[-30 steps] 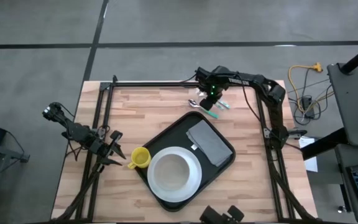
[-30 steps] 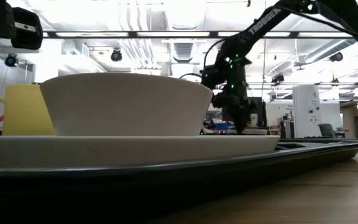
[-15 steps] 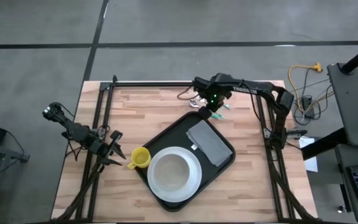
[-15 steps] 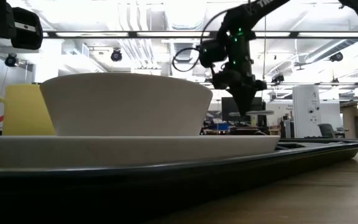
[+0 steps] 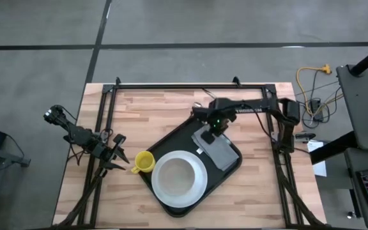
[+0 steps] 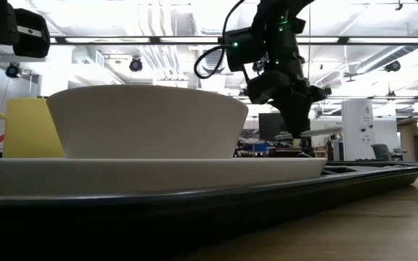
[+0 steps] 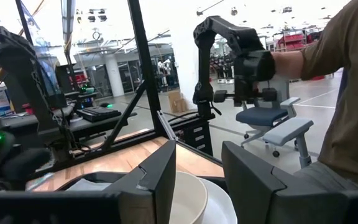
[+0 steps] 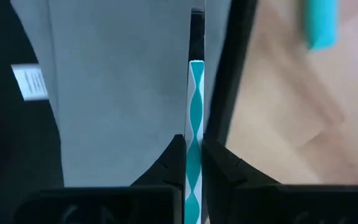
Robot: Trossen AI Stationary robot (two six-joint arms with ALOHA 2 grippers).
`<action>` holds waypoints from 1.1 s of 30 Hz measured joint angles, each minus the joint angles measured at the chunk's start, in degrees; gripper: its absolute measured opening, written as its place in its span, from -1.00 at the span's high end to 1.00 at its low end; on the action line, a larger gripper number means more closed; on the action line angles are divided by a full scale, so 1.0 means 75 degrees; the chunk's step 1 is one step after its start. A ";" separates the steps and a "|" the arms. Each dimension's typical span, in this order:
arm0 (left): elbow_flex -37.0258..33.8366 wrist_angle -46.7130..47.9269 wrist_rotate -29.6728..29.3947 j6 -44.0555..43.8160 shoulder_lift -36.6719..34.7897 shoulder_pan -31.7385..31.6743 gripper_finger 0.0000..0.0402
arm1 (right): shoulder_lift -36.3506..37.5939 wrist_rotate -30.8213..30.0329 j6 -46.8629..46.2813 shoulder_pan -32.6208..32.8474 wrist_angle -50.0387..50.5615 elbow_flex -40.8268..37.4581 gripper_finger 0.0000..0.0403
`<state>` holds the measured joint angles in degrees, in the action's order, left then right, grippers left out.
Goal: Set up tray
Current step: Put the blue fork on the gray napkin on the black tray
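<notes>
The black tray [image 5: 171,144] lies slantwise mid-table and carries a white plate [image 5: 200,186] with a white bowl [image 5: 177,176] on it, plus a grey napkin [image 5: 219,150] at its far-right end. A yellow cup [image 5: 144,161] stands on the tray at its left edge. My right gripper [image 5: 210,130] hovers over the napkin, shut on a thin utensil with a teal-and-white handle [image 8: 196,93]. My left gripper [image 5: 115,157] waits open at the table's left edge, beside the cup. My right gripper pinches the utensil's teal-and-white handle [image 8: 195,134] between its two fingers, which come from above and point down. The handle runs along the gap between the fingers. The utensil is lifted clear above the grey napkin [image 8: 117,93]; its working end does not show.
Another teal-handled piece [image 8: 321,25] lies on the bare wood past the tray's far-right edge. Black frame rails [image 5: 190,85] border the far, left and right sides. A person's arm [image 7: 347,87] shows beyond the table. Bare wood lies toward the far-left.
My right gripper has lifted off the wood near the far edge, carrying the teal-handled utensil, and has moved toward the near side until it hangs over the napkin on the tray. The left arm, cup, plate and bowl have kept still.
</notes>
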<state>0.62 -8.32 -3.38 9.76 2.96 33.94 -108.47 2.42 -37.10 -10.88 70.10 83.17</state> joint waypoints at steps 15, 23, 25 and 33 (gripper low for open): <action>0.0000 0.0000 0.0000 0.0000 0.0000 -0.0001 0.42 | 0.0012 0.0468 -0.1701 0.1292 -0.1231 -0.1004 0.93; 0.0000 -0.0003 0.0000 0.0000 0.0000 0.0001 0.42 | 0.0012 0.0491 -0.1814 0.1385 -0.1552 -0.1223 0.93; 0.0000 -0.0003 0.0000 0.0000 0.0003 -0.0001 0.42 | 0.0012 0.0484 -0.1802 0.1382 -0.1559 -0.1223 0.93; 0.0000 -0.0001 0.0000 -0.0002 0.0001 0.0000 0.42 | 0.0012 0.0460 -0.1823 0.1385 -0.1661 -0.1498 0.93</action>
<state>0.62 -8.33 -3.38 9.74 2.97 33.94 -108.38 5.87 -50.77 -0.49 57.65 71.93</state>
